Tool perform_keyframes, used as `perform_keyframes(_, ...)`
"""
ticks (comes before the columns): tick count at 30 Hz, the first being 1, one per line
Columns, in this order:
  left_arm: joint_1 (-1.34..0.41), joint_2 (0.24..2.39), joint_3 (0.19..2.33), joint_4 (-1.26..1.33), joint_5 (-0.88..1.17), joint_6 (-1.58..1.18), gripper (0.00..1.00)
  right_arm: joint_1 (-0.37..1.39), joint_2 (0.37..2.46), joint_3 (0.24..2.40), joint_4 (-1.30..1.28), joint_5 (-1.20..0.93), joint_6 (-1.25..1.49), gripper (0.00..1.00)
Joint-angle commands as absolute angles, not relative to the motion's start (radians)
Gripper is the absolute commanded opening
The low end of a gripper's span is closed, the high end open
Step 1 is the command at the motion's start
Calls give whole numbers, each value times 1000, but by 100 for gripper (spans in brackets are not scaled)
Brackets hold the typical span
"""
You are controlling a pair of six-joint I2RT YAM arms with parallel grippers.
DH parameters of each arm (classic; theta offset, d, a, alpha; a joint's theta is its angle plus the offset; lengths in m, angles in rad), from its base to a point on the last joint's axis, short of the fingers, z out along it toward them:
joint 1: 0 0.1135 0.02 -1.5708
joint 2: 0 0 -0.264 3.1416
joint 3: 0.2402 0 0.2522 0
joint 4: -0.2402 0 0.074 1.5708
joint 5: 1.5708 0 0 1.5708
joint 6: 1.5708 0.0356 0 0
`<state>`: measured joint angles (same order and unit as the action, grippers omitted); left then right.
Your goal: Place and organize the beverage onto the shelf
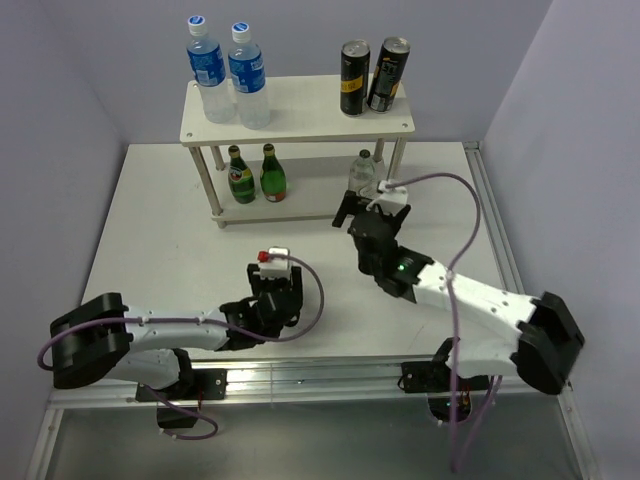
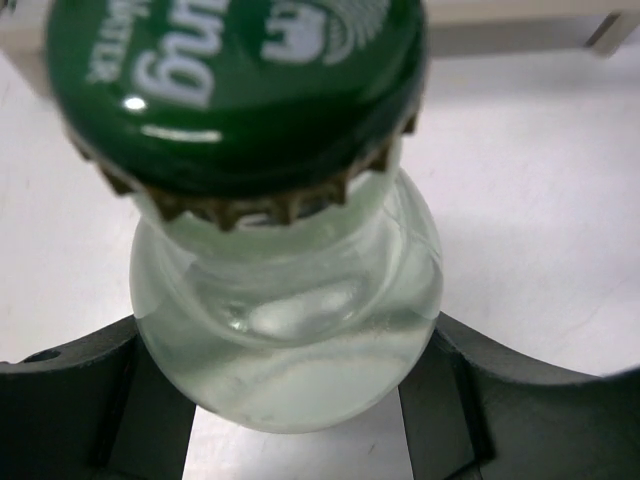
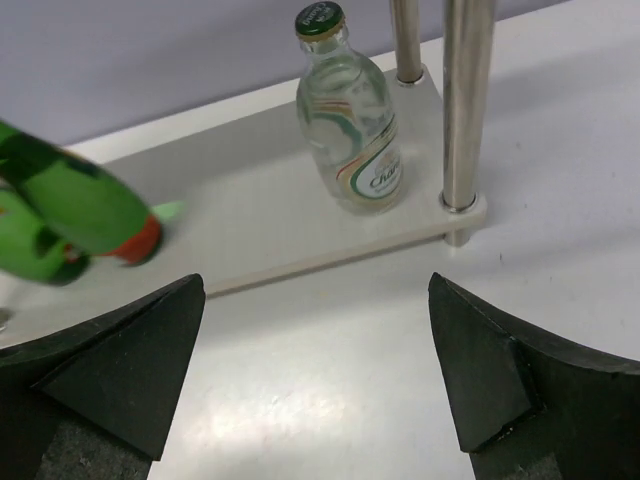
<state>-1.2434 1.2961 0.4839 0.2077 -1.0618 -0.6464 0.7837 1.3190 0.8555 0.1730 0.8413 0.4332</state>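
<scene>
The cream-white shelf (image 1: 300, 110) stands at the back. Two blue-label plastic bottles (image 1: 228, 70) stand on its top board. Two dark green glass bottles (image 1: 255, 175) and one clear glass bottle (image 1: 361, 170) stand on the lower board (image 3: 250, 200). My left gripper (image 1: 272, 295) is shut on a second clear glass bottle (image 2: 290, 340) with a green cap (image 2: 240, 90), held near its shoulder in mid-table; the top view hides it. My right gripper (image 1: 362, 215) is open and empty just before the shelf, facing the clear bottle (image 3: 350, 130).
Two dark cans (image 1: 373, 78) stand on the top board's right end. A metal shelf leg (image 3: 465, 100) rises right of the clear bottle. The green bottles (image 3: 60, 200) show blurred at the left of the right wrist view. Walls close in behind the shelf.
</scene>
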Motion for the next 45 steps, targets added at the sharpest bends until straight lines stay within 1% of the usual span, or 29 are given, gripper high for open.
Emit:
perform_keyframes(1,-1174,1278,635,442,-1005,-438,0,872,1168,773,80,966,524,100)
perform_keyframes(5,-1068,1360,765,474,-893,-356,0,955,1004,712,-96,1002,659,100)
perform_keyframes(6,-1024,1409,799,469,-872,-333,0,977,971,666,-151,1011,681,100)
perform_keyframes(7,-1006,1436,866,465,-838,-321,0,1021,936,641,-176,1009,702,100)
perform_keyframes(8,-976,1489,900,468,-824,-307,0,1041,872,618,-228,1000,754,100)
perform_keyframes(10,-951,1541,994,477,-801,-269,0,1077,807,560,-280,979,814,100)
perform_keyframes(14,-894,1669,1139,460,-764,-241,0,1195,654,519,-412,1020,951,100)
perform_keyframes(17,-851,1752,1236,448,-726,-238,0,1250,600,520,-524,1063,1026,100)
perform_keyframes(22,-821,1873,1382,422,-706,-216,0,1328,587,531,-626,1091,1092,100)
perform_keyframes(24,-818,1920,1413,423,-722,-209,0,1336,598,532,-643,1095,1114,100)
perform_keyframes(28,-799,1971,1462,423,-669,-238,0,1356,617,532,-649,1101,1132,100)
perform_keyframes(34,-779,2022,1485,433,-640,-278,0,1371,612,519,-673,1112,1166,100)
perform_keyframes(42,-756,2045,1445,526,-559,-305,0,1376,606,523,-683,1109,1160,100)
perform_keyframes(45,-750,2074,1474,526,-540,-314,0,1376,614,526,-687,1109,1161,100)
